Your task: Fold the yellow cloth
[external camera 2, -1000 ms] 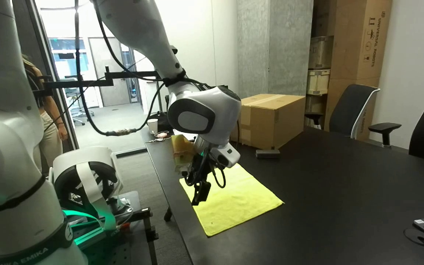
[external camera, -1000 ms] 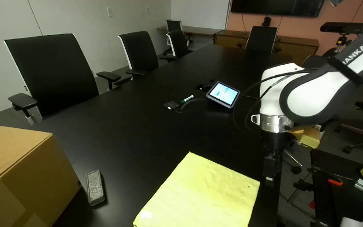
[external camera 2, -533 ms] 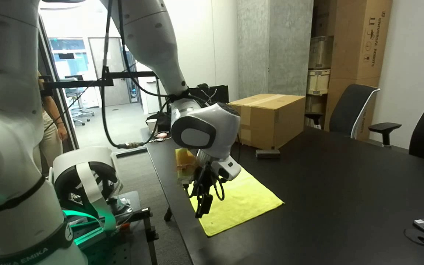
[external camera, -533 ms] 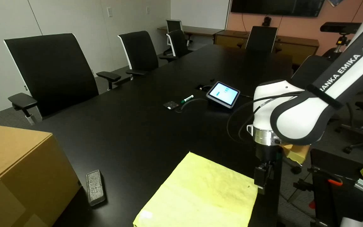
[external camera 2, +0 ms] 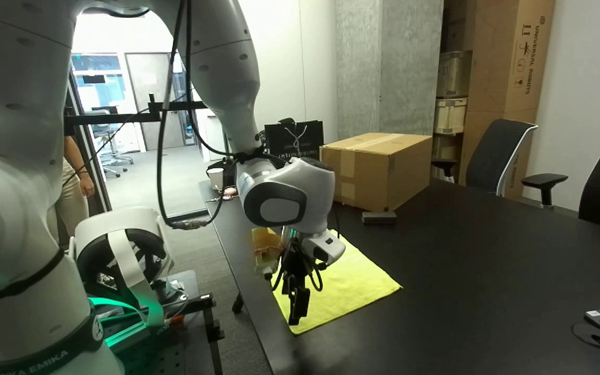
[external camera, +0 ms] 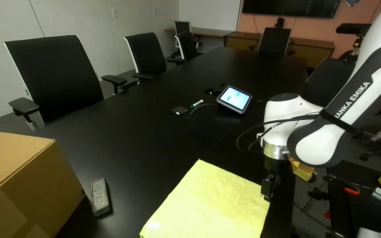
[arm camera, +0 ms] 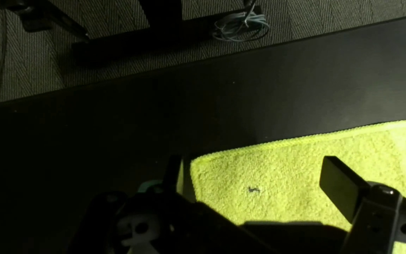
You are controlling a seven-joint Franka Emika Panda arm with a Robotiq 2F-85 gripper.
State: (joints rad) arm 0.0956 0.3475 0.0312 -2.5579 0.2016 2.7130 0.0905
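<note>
Presently, around bright lemon-yellow fabric cloth (external camera: 207, 205) lying flat on long black table (external camera: 137, 138): dark grey oblong block (external camera: 100, 197), near tan cardboard box (external camera 2: 362, 177); lit tablet (external camera: 234, 99) in grey frame, well apart. Over cloth corner: my black two-finger gripper (arm camera: 254, 173), jaws wide apart; contact, I cannot tell. Containers: box, taped closed, contents hidden from me; white cup (external camera 2: 216, 178), inside unseen.

Yellow cloth (external camera: 207, 203), obliquely from above in both exterior views, close beneath the wrist view.
</note>
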